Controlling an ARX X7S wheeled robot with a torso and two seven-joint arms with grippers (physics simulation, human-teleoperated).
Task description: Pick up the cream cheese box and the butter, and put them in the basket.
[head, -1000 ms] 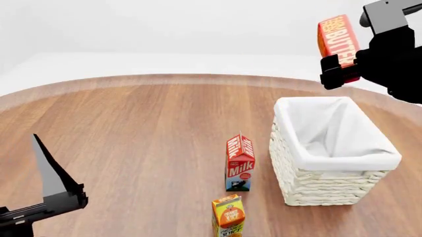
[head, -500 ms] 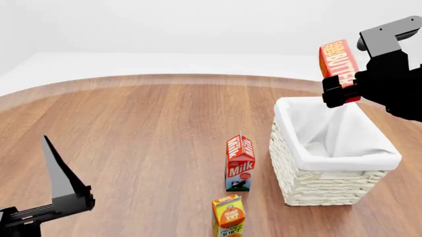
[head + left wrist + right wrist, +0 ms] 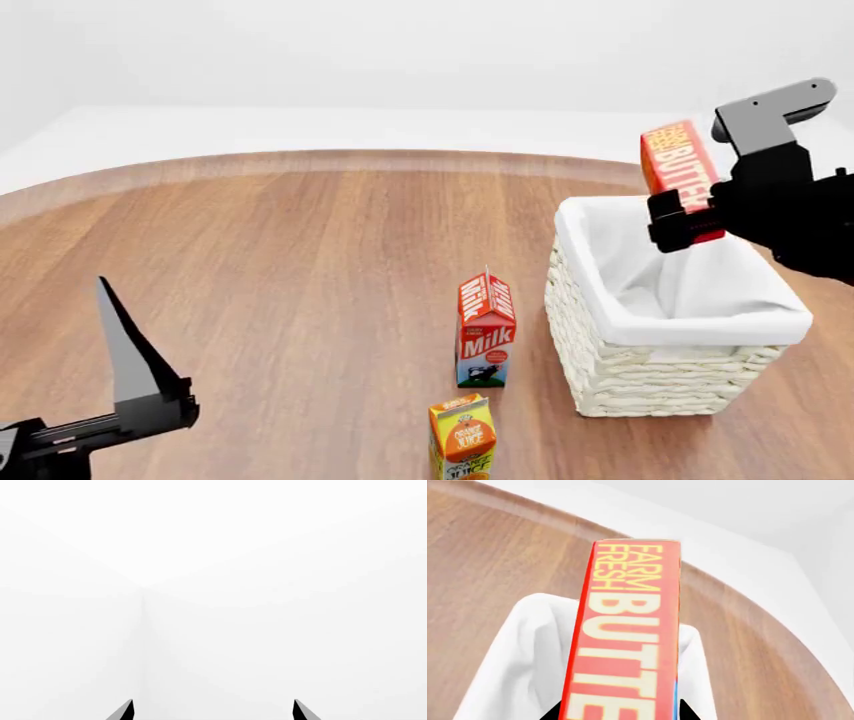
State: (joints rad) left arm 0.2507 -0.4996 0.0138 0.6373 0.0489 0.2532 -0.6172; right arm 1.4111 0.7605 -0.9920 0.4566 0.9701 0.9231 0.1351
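wooden table (image 3: 294, 260), basket (image 3: 641, 370), milk carton (image 3: 486, 330), juice carton (image 3: 462, 437)

Lower part of butter (image 3: 627, 645) cut off by wrist pic's edge, "BUTTE" only. Orange juice carton (image 3: 463, 436) clipped at head view's bottom. Left gripper (image 3: 212, 711): fingertips only, rest off-frame. Basket (image 3: 627, 375) interior partly hidden behind right gripper (image 3: 687, 222).

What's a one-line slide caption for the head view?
Right gripper holds the butter above the basket.
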